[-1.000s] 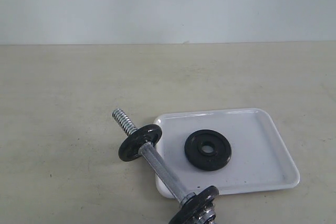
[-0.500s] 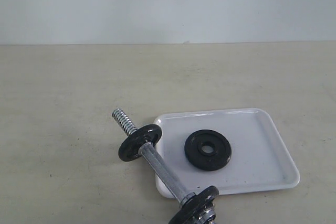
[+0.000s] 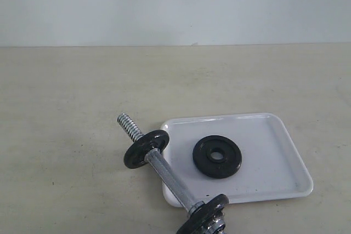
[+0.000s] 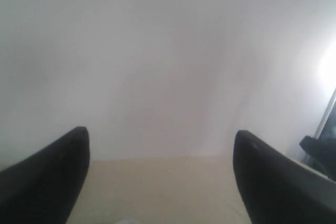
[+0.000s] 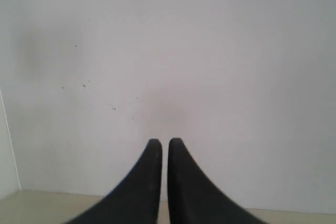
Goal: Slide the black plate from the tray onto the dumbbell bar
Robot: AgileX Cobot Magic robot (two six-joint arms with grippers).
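The black plate (image 3: 217, 156) lies flat in the white tray (image 3: 274, 135), left of the tray's middle. The dumbbell bar (image 3: 167, 175) lies slanted across the tray's left edge, with one black disc (image 3: 145, 148) near its far threaded end (image 3: 128, 124) and another disc (image 3: 204, 217) with a chrome nut at the near end, cut off by the picture's bottom edge. Neither gripper shows in the exterior view. In the left wrist view my left gripper (image 4: 160, 140) is open and faces a white wall. In the right wrist view my right gripper (image 5: 165, 143) is shut on nothing, also facing the wall.
The beige tabletop (image 3: 82, 91) stretches around the tray up to a white back wall (image 3: 175, 4). A dark object (image 4: 320, 153) shows at the edge of the left wrist view.
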